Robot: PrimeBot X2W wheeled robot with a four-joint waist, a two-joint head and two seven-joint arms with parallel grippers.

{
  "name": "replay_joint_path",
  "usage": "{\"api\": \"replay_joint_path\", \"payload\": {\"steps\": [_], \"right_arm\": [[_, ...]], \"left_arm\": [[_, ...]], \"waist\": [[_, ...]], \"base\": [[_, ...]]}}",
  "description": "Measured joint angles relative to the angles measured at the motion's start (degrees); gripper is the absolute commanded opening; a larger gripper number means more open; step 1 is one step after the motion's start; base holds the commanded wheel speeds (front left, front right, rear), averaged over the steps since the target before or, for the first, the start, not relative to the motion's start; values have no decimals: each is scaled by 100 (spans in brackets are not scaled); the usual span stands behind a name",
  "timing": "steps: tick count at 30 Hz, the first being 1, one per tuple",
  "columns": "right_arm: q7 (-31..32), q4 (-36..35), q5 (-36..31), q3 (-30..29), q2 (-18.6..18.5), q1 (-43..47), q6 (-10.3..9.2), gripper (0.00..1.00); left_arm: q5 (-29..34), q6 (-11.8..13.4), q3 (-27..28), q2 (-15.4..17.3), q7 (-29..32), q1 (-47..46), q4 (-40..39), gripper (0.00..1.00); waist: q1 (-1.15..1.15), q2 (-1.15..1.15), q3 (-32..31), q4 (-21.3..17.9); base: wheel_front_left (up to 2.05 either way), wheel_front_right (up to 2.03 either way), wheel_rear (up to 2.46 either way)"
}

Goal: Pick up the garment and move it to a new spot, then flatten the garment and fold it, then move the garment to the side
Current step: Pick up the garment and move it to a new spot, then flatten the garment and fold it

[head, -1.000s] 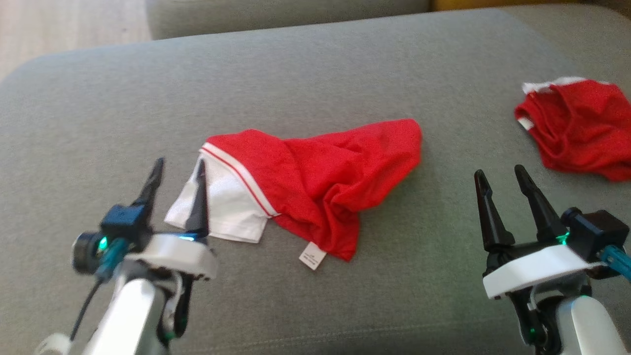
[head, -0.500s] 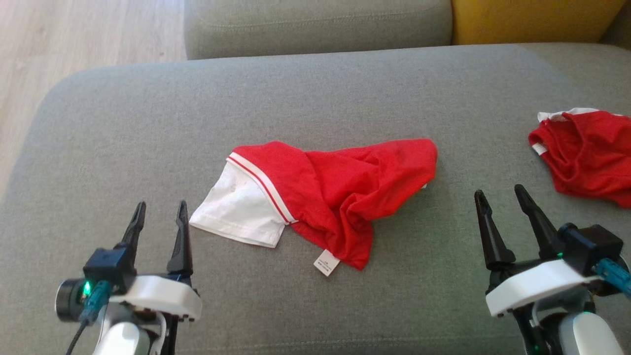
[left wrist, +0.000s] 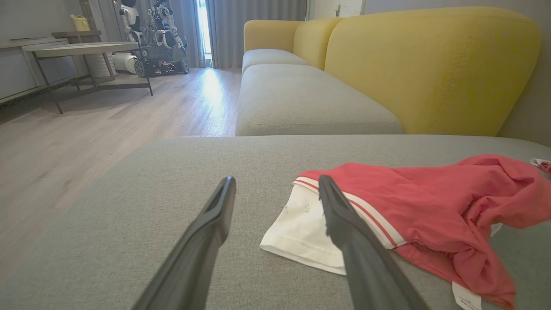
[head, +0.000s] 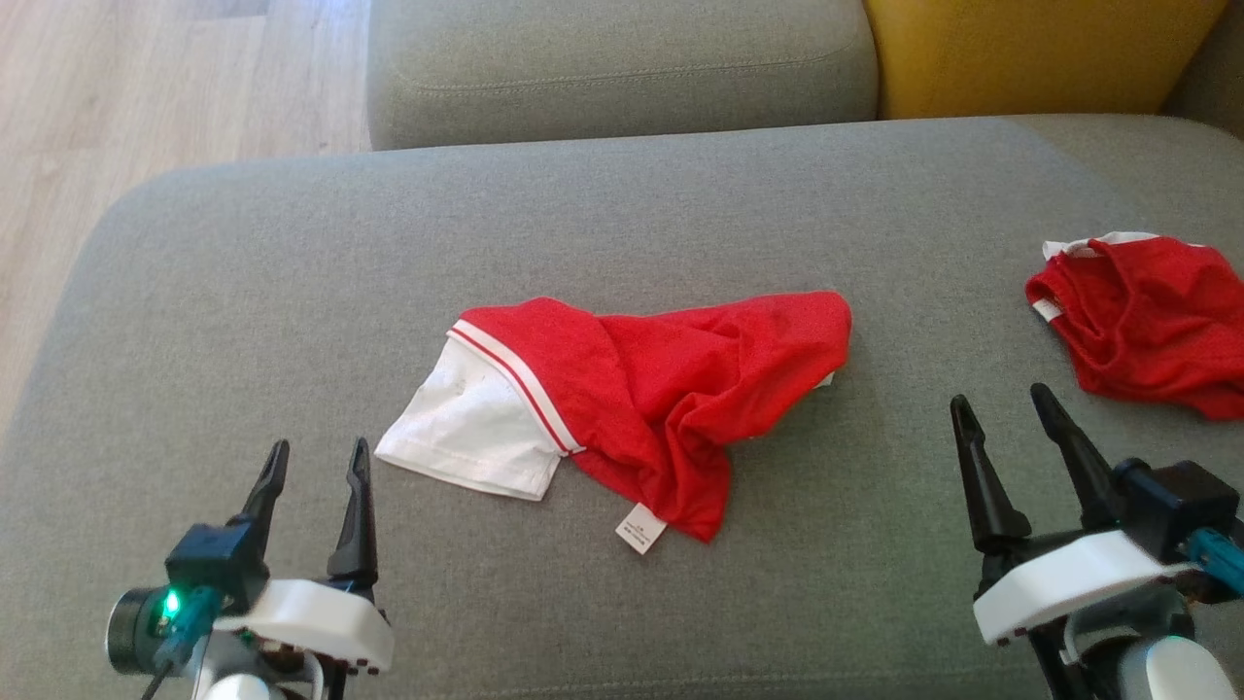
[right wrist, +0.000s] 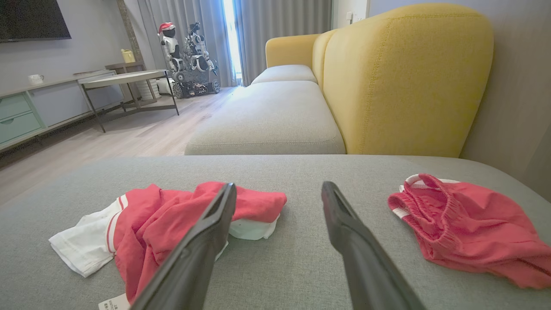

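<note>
Left pincer (head: 321, 447) and right pincer (head: 999, 394) gape empty. Garment (head: 661, 389) lies crumpled at left's two o'clock. Pickup seems next: reach, pinch cloth.

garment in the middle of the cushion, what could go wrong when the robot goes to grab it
The red and white garment lies crumpled, its red part bunched over itself, so a pinch may catch several layers and it may not spread flat. A second red garment lies near the open right gripper and could be grabbed or dragged by mistake. The long fingers of the open left gripper might dig into the soft cushion.
</note>
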Motion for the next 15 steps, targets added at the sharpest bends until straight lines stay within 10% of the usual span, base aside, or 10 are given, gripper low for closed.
{"api": "replay_joint_path", "payload": {"steps": [15], "right_arm": [[53,-103,5,-35,8,-4,0,100]], "left_arm": [[-46,53,-51,76,74,2,-46,100]], "waist": [[0,0,41,-17]], "base": [[0,0,0]]}}
